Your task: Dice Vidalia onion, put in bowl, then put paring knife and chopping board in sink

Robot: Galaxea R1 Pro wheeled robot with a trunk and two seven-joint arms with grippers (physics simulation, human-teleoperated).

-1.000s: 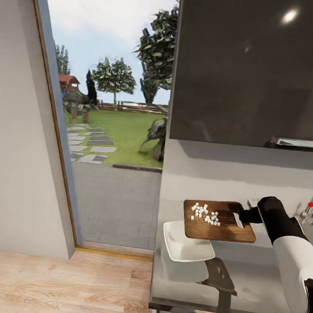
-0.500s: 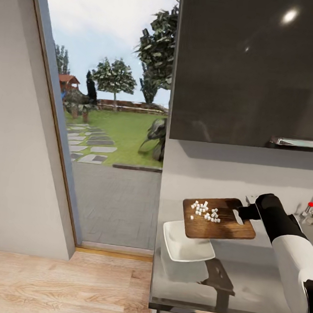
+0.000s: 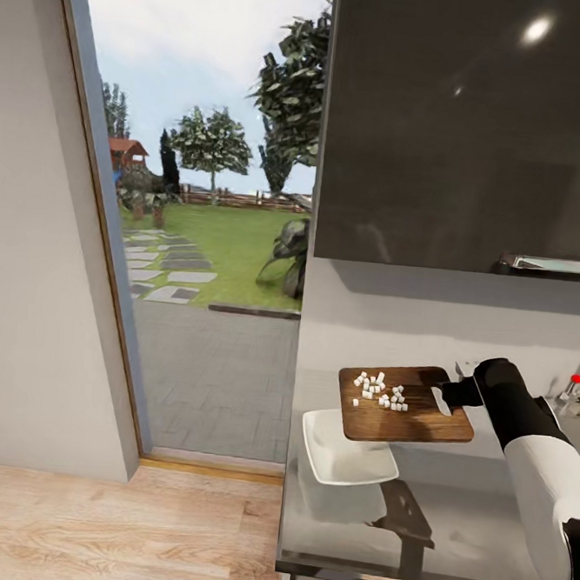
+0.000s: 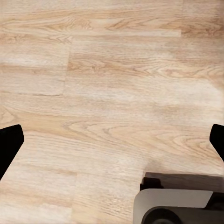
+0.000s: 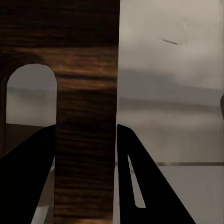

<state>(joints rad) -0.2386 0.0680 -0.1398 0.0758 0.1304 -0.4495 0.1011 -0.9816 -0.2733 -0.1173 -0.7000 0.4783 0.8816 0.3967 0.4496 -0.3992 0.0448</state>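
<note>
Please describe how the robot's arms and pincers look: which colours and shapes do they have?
In the head view, the right arm has a glossy white, rounded shell that turns into a black, tube-like wrist section toward the right pincer. Its fingers are plain black tapering blades, one with a narrow slot. The left pincer's fingers are black too.

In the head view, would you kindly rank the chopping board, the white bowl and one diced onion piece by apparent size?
1. Chopping board, largest.
2. White bowl, though the board hides part of it, so this is unsure.
3. One diced onion piece, smallest.
</note>
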